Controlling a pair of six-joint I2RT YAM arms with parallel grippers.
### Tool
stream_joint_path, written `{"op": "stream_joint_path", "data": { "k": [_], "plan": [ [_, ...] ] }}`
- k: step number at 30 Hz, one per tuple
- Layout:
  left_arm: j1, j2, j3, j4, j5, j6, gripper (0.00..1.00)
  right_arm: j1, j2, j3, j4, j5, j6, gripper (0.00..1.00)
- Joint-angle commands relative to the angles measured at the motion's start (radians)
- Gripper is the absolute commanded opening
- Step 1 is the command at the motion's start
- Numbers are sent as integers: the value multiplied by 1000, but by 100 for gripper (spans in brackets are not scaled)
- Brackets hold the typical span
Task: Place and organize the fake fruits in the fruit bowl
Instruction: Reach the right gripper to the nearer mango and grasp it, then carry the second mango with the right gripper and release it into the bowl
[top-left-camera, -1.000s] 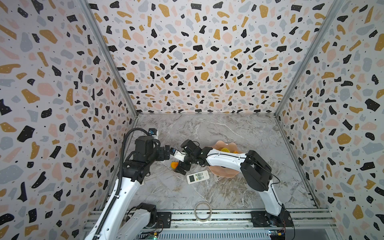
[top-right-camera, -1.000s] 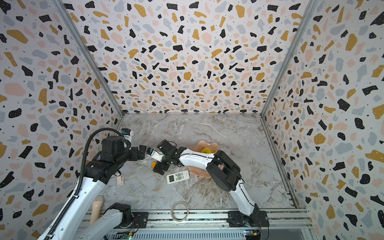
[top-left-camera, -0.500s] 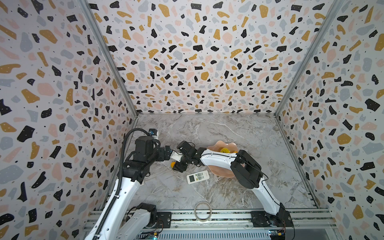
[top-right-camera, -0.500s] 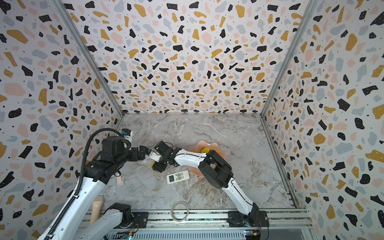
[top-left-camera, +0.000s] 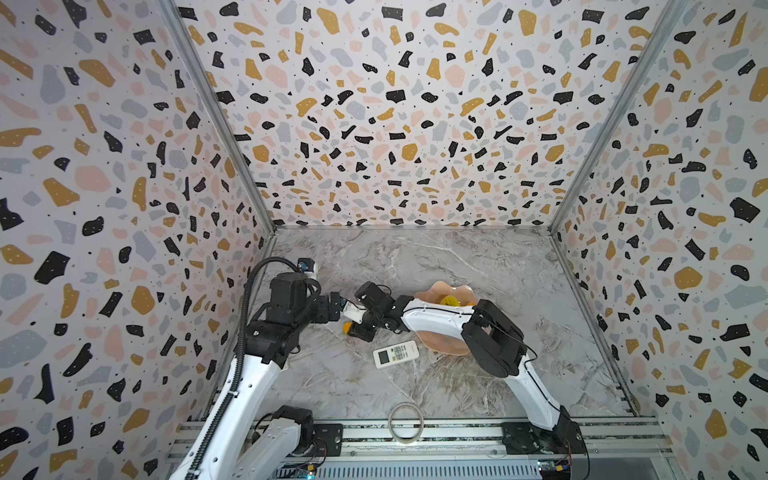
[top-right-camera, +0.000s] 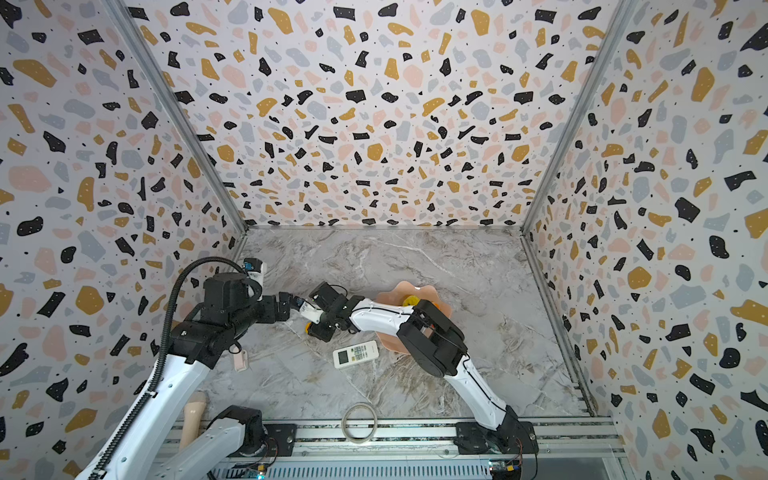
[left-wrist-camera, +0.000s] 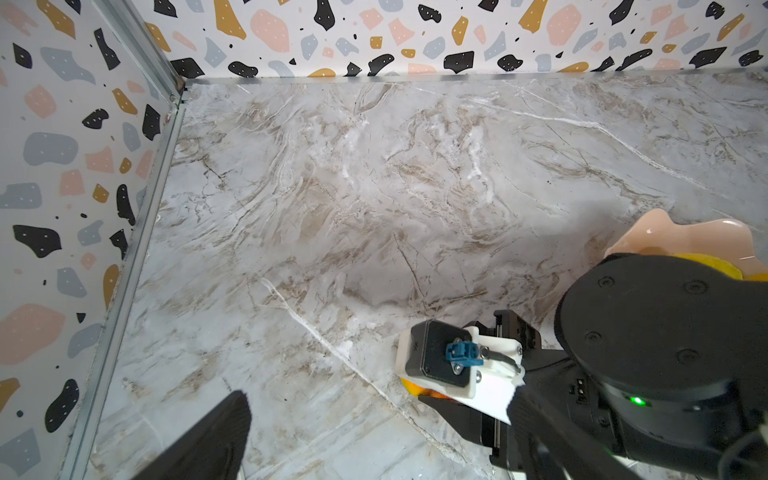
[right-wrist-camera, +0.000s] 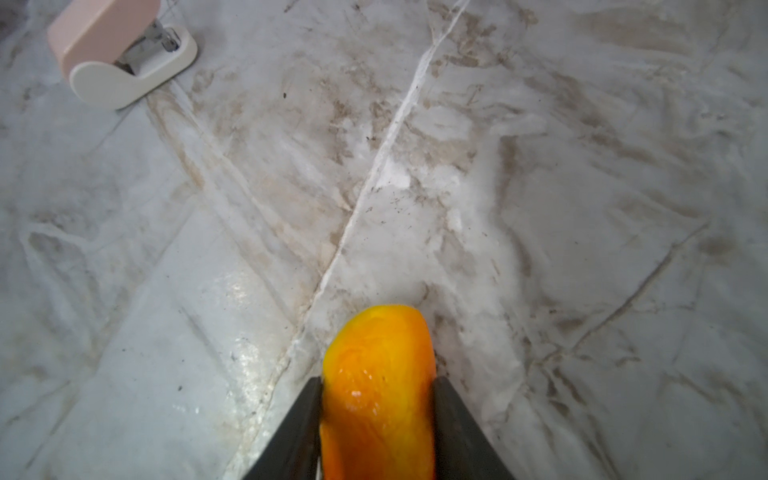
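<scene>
Orange fruit (right-wrist-camera: 378, 390) is clamped in the right gripper (right-wrist-camera: 378, 379), a jaw tight on each side, rounded end poking out past the tips. It is low over the table (right-wrist-camera: 540, 187); can't tell if it touches. Beyond it in the right wrist view, well apart, a pink-and-white stapler (right-wrist-camera: 116, 54) lies on the table.

Both top views, front to back:
- Clear ring (top-left-camera: 405, 422) lies on the front rail.
- White remote (top-left-camera: 395, 354) lies flat on the table, just beside the near edge of the bowl (top-left-camera: 428, 294); can't tell if they touch.
- Behind the remote and a bit left is the right gripper with the orange fruit, outside the bowl, on the left half of the table.
- Left gripper (top-left-camera: 337, 306) is just behind that, close to the right wrist. The left wrist view shows its jaws apart.
- Right arm (top-left-camera: 436, 320) stretches over the bowl and hides its middle.
- The bowl sits right of centre, pink with a wavy rim.
- Yellow fruit (top-left-camera: 449, 300) lies inside it at the far side, partly hidden by the arm.
</scene>
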Motion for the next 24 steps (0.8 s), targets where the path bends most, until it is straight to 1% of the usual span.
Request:
{"op": "stream_joint_path", "data": {
  "k": [1,6,9,11,15,22,24],
  "plan": [
    [-5,-19,24,-3,7,-2,100,-2,-68,-24,-39,20,-1,35],
    [-5,-8,30,-1,14,-1,100,-7,-150,-66,-26,22,-3,23],
    [-5,-2,36,-2,12,1,100,-15,-226,-99,-38,39,-12,19],
    [-5,-4,35,-1,12,-2,100,-20,-292,-132,-52,53,-21,18],
    [-5,-3,27,7,13,-7,100,-52,-466,-250,-76,70,-38,15],
    [-6,-8,21,25,25,-19,99,-161,-750,-502,-172,153,-34,15],
    [-5,-8,18,30,33,-23,100,-191,-810,-569,-187,158,-21,15]
  ]
}}
